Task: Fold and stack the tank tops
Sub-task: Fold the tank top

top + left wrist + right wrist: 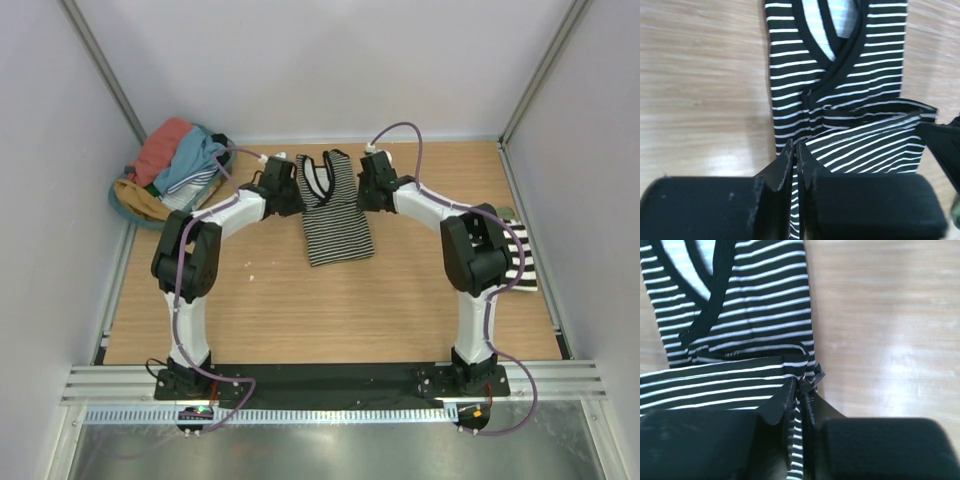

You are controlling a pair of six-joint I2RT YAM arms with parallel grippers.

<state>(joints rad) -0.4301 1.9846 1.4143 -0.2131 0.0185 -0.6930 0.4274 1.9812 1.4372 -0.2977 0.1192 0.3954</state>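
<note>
The desk (300, 320) carries the striped tank top (336, 225) at its far middle. The top's long axis runs far to near, with the straps pointing away from the arms and a folded edge toward them. It looks light, limp and easily rucked, so it is best pinched at its 2 side edges. The left claw (795, 150) and right claw (799, 390) are each clenched on 1 side edge.

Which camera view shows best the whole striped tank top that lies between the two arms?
The top external view: only there the striped tank top shows whole, straps to folded edge. Each wrist view shows just its neckline part and one side edge, pinched in the jaws of the left gripper or the right gripper.
</note>
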